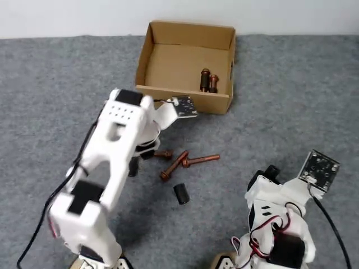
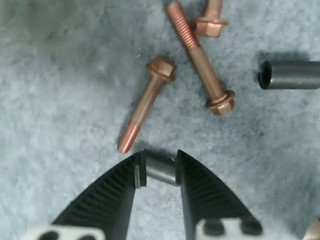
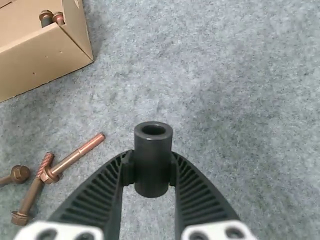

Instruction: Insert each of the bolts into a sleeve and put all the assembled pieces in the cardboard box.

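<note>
Three copper bolts lie loose on the grey carpet: one just beyond my left gripper, a longer one and a third past it. My left gripper is part open over a short dark sleeve on the carpet. A second sleeve lies on its side near the bolts. My right gripper is shut on another dark sleeve, held upright with its bore facing the camera, away from the bolts. The cardboard box holds two assembled pieces.
The box stands at the back of the table, its front wall close to the bolt pile. The left arm's white body stretches over the carpet left of the bolts. The right arm is folded at the front right.
</note>
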{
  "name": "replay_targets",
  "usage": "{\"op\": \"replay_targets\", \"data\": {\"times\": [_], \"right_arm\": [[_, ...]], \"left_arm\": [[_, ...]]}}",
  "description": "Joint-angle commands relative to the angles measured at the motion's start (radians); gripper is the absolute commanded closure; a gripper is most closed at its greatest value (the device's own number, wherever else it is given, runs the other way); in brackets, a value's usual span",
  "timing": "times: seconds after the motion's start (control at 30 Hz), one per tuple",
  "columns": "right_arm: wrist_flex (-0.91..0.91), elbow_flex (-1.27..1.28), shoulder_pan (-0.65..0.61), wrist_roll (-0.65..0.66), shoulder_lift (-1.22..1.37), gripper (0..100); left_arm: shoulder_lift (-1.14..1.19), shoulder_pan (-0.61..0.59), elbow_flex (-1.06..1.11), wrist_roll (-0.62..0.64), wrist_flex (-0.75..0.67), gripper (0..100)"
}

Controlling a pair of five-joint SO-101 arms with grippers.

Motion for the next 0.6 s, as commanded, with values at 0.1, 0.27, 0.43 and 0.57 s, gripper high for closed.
{"op": "replay_targets", "data": {"times": [0.1, 0.27, 0.43, 0.57], "right_arm": [[-0.002, -0.006, 0.01, 0.009, -0.005, 99.1], [-0.002, -0.006, 0.01, 0.009, -0.005, 99.1], [-0.002, -0.006, 0.01, 0.009, -0.005, 99.1], [-0.002, -0.006, 0.01, 0.009, -0.005, 99.1]], "left_arm": [[0.242, 0.037, -0.305, -0.017, 0.112, 89], [0.359, 0.061, -0.421, -0.017, 0.112, 89], [0.437, 0.086, -0.473, -0.017, 0.106, 89], [0.509, 0.084, -0.475, -0.017, 0.098, 89]]}}
